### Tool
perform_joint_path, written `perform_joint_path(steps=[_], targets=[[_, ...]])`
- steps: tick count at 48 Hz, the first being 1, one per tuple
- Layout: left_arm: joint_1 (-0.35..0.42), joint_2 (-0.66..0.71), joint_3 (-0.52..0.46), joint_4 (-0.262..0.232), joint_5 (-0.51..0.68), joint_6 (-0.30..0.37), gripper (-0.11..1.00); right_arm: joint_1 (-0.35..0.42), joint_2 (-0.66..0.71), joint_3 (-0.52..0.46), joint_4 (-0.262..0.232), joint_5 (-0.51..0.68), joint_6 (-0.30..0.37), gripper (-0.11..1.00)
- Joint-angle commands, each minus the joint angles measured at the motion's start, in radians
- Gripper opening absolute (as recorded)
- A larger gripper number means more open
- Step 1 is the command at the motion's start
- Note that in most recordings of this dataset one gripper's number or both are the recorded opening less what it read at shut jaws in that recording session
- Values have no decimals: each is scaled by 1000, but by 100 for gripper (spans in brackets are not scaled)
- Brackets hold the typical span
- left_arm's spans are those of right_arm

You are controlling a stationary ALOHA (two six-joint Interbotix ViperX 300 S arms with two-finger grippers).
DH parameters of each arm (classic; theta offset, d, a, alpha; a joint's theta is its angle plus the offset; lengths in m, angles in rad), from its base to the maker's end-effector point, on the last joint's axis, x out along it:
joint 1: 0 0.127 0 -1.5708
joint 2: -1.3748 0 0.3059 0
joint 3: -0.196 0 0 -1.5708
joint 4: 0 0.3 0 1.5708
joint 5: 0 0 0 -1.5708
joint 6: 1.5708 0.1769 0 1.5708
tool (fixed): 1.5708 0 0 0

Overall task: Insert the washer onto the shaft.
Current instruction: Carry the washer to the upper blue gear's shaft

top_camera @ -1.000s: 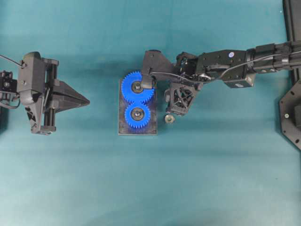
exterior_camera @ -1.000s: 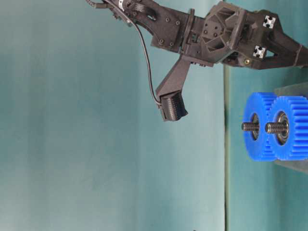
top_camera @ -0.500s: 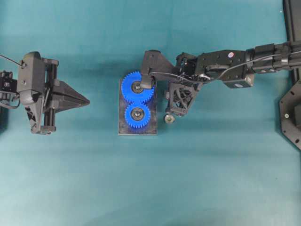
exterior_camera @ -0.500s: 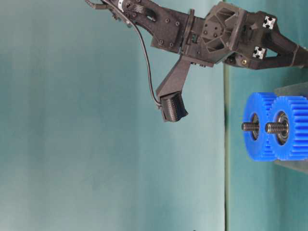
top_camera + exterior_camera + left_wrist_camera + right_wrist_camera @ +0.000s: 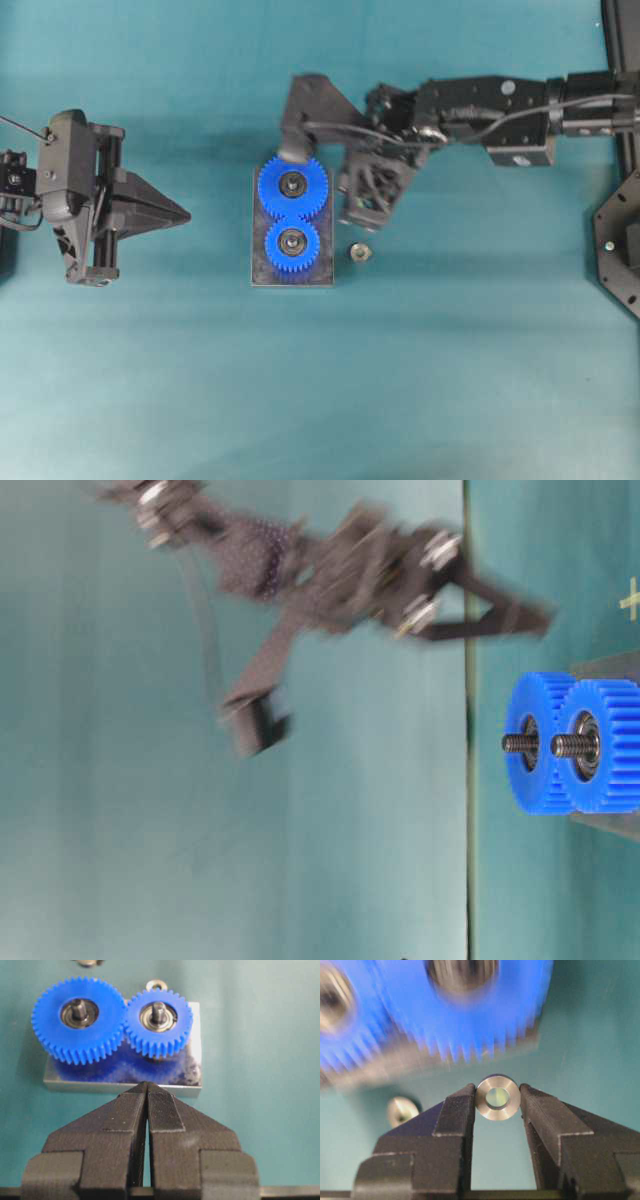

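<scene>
Teal desk (image 5: 480, 380) all over, plain, w/ a grey metal base block (image 5: 291, 277) near the middle in the overhead view. On the block, two blue gears meshed: larger gear (image 5: 293, 187) at the far end, smaller gear (image 5: 292, 244) at the near end, each w/ a bearing and a threaded shaft at centre; both shafts bare in the table-level view, smaller gear's shaft (image 5: 561, 745) and larger gear's shaft (image 5: 514, 743) side by side. Right hand (image 5: 496, 1110) clenched on the washer (image 5: 497, 1097): silver ring pinched edge-on between the two fingertip pads, hole facing the wrist cam, bore see-through. Washer off the desk, in front of the blurred blue gear teeth (image 5: 470, 1045), not on either shaft. Right arm blurred in the table-level view (image 5: 330, 575), well above the desk; from overhead reaching in from the right, hand (image 5: 372, 195) just beside the larger gear on its right. A second small metal piece, nut-like (image 5: 360, 251), flat on the desk just right of the block, beside the smaller gear; same piece at lower left in the right wrist view (image 5: 402, 1110), out of focus. Exact type of that piece: can't tell. Left hand (image 5: 147, 1091) clenched on nothing, fingertips together, pointing at the near edge of the block, a bit apart from it; from overhead (image 5: 178, 213) well left of the block.
</scene>
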Motion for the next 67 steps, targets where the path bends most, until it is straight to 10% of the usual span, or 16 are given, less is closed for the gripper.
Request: perform_joint_path(steps=[1,67], targets=[[-3,-3,-18,3,-9,-2,0,9,-9,-63,-2,3,-8,32],[-3,-2,-14,3,-8,-2,0,34,137,-236,-15,117,-32,32]])
